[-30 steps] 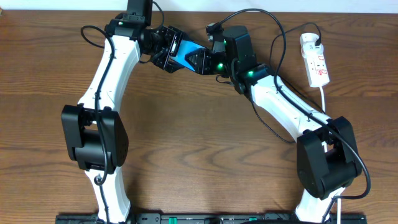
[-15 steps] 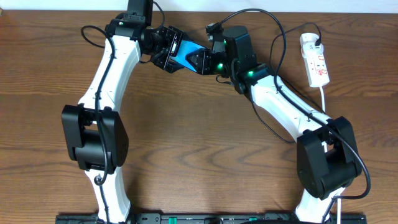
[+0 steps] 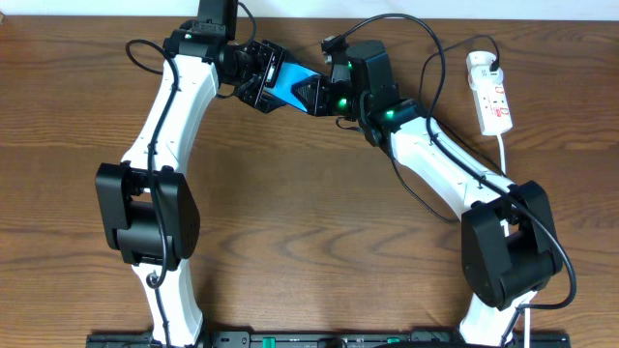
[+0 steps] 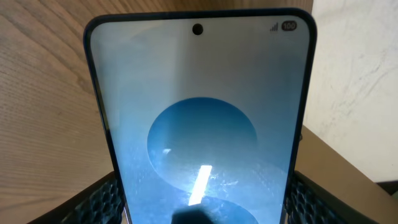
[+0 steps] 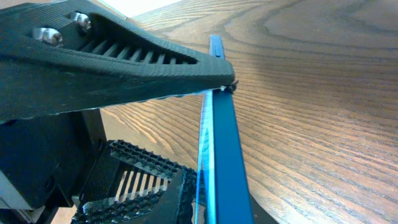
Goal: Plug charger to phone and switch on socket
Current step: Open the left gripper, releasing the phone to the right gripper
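The table is brown wood with a strong wavy grain and a dull satin finish. The phone has a smooth, glossy glass screen that catches a bright streak of light, and its thin blue frame has a metallic sheen in the right wrist view. The pads of the left gripper are matt black plastic with a honeycomb texture. The upper finger of the right gripper is matt black plastic, finely grained and slotted, with shiny metal screws. The arm shells are smooth, slightly glossy white plastic, and the joint housings are matt black. The power strip is smooth white plastic.
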### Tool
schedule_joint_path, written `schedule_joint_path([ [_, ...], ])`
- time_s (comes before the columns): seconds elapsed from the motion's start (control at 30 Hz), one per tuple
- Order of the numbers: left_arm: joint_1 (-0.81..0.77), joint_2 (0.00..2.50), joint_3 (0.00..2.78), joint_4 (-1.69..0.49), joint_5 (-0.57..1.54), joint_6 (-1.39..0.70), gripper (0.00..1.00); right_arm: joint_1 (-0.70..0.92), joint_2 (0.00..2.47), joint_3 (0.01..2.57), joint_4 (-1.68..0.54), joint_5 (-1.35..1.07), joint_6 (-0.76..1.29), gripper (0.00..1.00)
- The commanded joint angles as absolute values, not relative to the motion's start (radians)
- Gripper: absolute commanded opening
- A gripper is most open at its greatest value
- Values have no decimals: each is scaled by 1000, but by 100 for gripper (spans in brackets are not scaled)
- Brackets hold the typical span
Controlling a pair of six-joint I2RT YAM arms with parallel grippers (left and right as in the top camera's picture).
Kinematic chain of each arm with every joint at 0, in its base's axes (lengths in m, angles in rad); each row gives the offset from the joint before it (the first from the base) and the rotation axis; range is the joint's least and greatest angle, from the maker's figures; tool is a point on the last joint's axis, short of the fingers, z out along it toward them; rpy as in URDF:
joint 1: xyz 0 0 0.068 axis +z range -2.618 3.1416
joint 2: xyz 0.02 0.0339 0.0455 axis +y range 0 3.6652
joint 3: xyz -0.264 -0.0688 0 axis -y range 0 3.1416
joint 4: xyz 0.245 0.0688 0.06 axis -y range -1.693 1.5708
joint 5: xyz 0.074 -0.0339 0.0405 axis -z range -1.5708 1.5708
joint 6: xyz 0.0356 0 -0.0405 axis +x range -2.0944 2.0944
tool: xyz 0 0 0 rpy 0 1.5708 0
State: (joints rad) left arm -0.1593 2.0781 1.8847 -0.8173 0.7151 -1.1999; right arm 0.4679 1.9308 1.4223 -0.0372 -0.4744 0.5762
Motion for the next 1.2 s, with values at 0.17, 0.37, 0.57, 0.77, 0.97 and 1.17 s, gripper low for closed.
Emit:
schedule_joint_path([
  [0.17, -180, 2038, 1914, -821, 766, -1182, 7, 475, 1929, 1440, -33, -484, 561, 8],
  [0.37, -180, 2038, 1914, -821, 748, -1182, 7, 475, 1929, 1440, -33, -484, 561, 6],
  [0.57, -180, 2038, 1914, -821, 745, -1182, 7, 475, 1929, 1440, -33, -484, 561, 6],
  [0.77, -180, 2038, 1914, -821, 720, -1182, 7, 475, 1929, 1440, -33, -484, 561, 3],
  [0.97, -180, 2038, 1914, -821, 714, -1179, 7, 475, 1929, 1440, -33, -484, 560, 1],
  [1.17, -180, 2038, 1914, -821, 706, -1179, 7, 475, 1929, 1440, -33, -484, 561, 1],
])
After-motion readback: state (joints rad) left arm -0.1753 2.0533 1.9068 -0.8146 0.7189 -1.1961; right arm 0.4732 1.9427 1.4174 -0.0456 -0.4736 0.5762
